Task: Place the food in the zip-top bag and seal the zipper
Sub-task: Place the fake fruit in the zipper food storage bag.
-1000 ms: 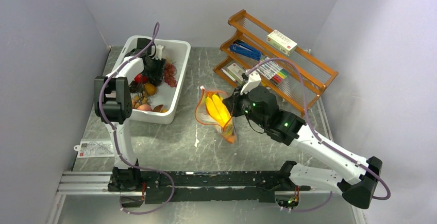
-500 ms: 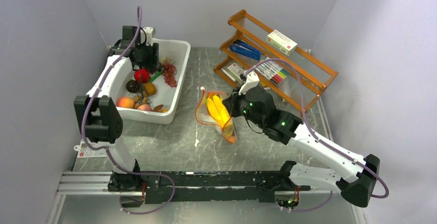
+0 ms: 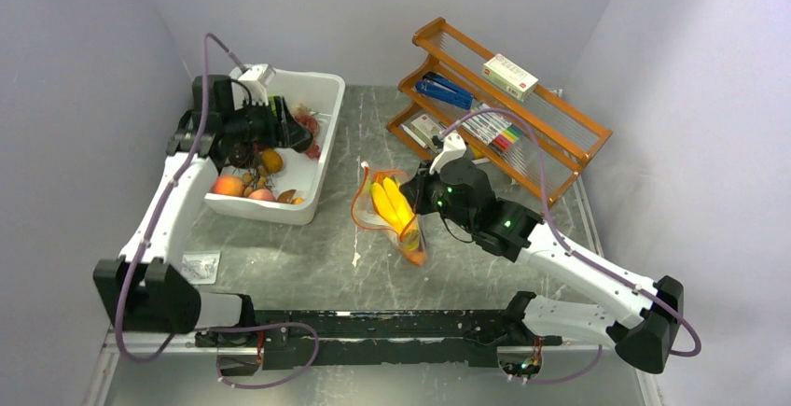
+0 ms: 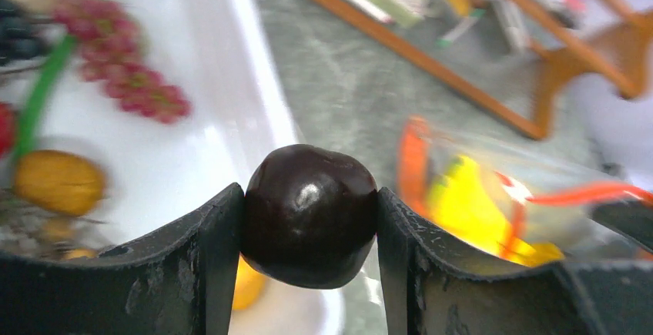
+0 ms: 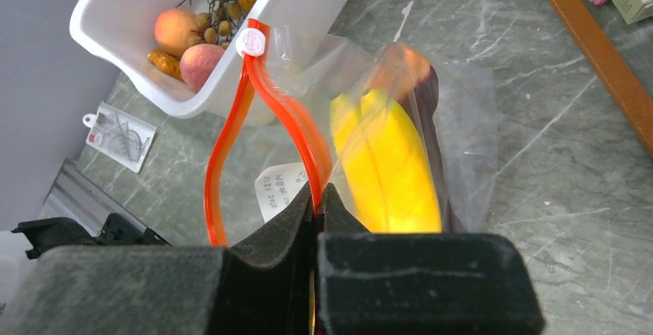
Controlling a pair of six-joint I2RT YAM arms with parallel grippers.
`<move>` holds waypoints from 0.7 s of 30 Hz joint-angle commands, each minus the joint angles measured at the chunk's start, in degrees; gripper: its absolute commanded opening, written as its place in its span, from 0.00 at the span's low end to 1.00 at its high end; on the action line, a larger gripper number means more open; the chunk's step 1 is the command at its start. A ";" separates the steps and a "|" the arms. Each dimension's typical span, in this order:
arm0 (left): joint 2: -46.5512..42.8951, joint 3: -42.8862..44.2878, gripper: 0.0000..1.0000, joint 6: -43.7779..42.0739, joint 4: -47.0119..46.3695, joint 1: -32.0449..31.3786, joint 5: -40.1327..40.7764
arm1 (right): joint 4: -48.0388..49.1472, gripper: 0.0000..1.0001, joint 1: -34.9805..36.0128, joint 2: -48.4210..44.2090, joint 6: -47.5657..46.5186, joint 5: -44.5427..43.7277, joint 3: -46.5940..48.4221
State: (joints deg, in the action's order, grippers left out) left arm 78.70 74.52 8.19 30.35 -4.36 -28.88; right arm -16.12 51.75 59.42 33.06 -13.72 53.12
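Left gripper point(image 4: 310, 223): clenched on a dark round fruit point(image 4: 310, 192), well left of the bag point(image 5: 462, 119); white bin point(image 5: 308, 11) just left of the bag; right gripper point(image 5: 317, 196): pinching the bag's orange zipper point(image 5: 286, 115), mouth gaping; banana point(image 5: 389, 162) inside the bag; advisable: carry the fruit low over the bag's mouth, release only once inside.

No txt legible. White label patch point(image 5: 279, 189) on clear plastic zip-top bag point(image 5: 462, 119): dark print, too blurred to read. White rectangular box w/ red-green marks point(image 3: 509, 76) on brown wooden rack point(image 3: 560, 135): print unreadable too.
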 commanded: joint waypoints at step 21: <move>-16.38 -19.93 0.40 30.96 -32.37 -16.58 -23.69 | 4.41 0.00 0.02 1.33 3.41 0.68 0.71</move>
State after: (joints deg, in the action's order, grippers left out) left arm 62.35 55.11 35.90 3.51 -17.61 -53.58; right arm -14.37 51.75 61.43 35.66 -12.78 53.12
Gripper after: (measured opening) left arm 0.550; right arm 0.006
